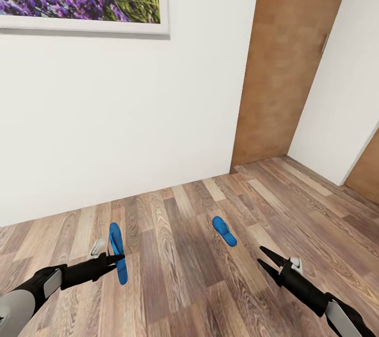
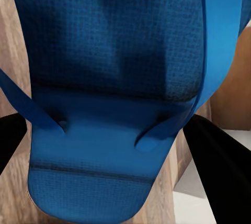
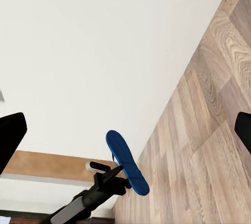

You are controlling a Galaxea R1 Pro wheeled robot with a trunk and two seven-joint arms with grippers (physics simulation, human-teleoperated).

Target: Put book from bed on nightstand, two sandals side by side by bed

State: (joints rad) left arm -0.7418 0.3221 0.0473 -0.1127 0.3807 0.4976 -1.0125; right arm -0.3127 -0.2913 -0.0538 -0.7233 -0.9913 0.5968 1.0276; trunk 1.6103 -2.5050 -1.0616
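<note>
My left hand (image 1: 117,262) is clamped on a sandal (image 1: 117,258), arm low and reaching in; right hand (image 1: 267,259) spread, holding nothing.

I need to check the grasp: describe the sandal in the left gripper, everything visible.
The held sandal is bright blue, flat, with an oval sole, a finely woven-looking footbed and thin blue straps. The left gripper is shut on it near mid-length; dark fingers flank it. It looks tipped on edge, above the wood-plank floor, apart from the other sandal.
</note>
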